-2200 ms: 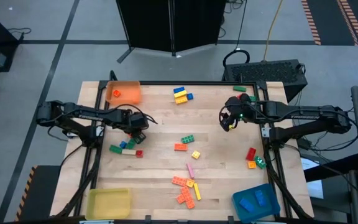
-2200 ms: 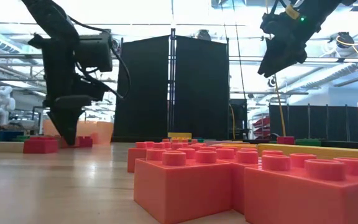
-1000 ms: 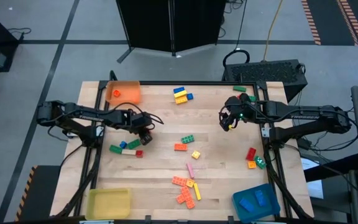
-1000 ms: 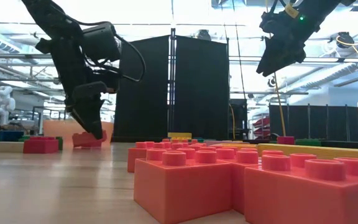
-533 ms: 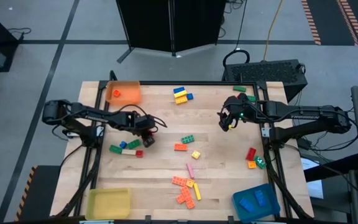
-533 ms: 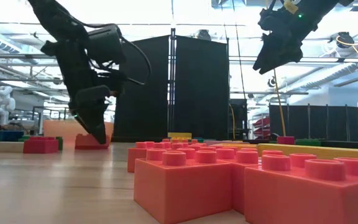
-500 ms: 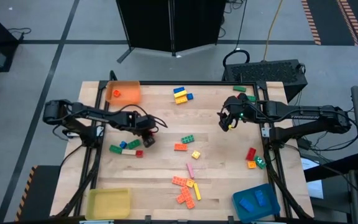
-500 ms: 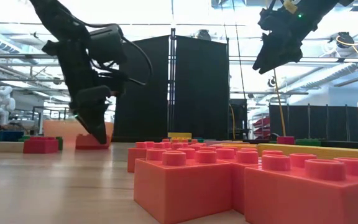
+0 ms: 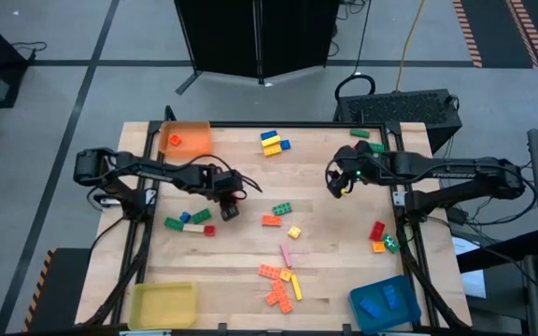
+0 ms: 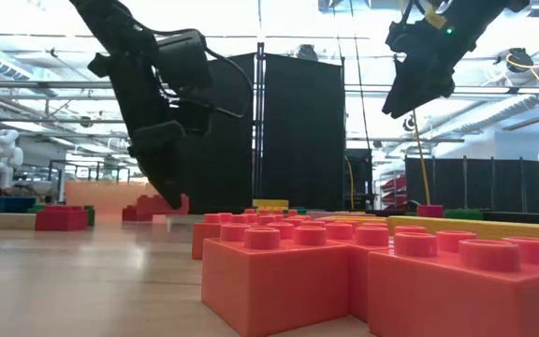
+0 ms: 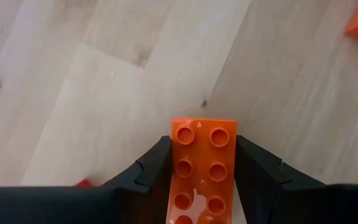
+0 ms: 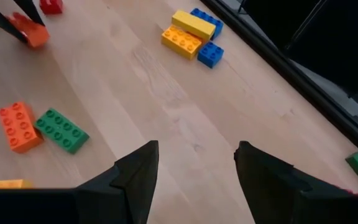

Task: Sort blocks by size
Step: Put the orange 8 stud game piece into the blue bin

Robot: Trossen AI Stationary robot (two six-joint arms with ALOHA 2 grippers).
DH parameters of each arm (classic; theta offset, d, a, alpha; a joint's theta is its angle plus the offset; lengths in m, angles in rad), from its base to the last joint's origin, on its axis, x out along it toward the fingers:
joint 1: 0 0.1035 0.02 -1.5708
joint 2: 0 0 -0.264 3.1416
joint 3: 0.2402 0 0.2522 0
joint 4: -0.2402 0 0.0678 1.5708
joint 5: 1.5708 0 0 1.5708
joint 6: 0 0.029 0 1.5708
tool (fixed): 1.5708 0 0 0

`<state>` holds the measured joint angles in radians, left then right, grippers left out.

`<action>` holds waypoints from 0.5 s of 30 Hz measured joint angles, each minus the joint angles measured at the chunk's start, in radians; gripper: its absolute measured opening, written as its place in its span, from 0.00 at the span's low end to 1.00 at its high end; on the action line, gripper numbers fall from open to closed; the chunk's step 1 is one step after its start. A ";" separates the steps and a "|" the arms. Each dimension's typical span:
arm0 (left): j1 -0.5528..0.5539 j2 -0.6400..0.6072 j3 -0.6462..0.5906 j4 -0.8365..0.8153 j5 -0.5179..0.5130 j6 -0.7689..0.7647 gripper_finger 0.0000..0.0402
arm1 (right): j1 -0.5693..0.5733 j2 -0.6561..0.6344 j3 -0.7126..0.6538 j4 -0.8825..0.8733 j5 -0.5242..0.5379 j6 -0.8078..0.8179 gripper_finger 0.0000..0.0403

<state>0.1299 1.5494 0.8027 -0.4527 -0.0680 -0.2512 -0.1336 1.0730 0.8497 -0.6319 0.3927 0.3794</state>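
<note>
Now the left gripper (image 11: 202, 186) is clamped on an orange brick (image 11: 201, 168), carried above the table left of centre, fingers (image 11: 154, 171) pinching its long sides. Light, rigid, slick plastic, I'd judge, so flat side walls suit best; the right gripper (image 12: 194, 168) hovers half open near the table's right edge.

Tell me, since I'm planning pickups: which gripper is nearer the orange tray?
Left. The left gripper sits just right of and below the orange tray; the right gripper hangs far across the table.
</note>
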 joint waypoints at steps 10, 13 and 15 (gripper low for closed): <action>0.000 0.000 0.017 -0.080 -0.035 -0.001 0.35 | -0.029 0.085 0.000 -0.009 0.000 -0.014 0.51; 0.000 0.000 0.017 -0.076 -0.046 -0.001 0.35 | -0.030 0.094 0.000 -0.009 -0.002 -0.025 0.51; -0.001 0.000 0.017 -0.061 -0.048 -0.001 0.35 | -0.030 0.095 0.000 -0.009 -0.002 -0.025 0.51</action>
<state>0.1291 1.5490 0.8200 -0.5135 -0.1160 -0.2523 -0.1635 1.1675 0.8494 -0.6413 0.3904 0.3542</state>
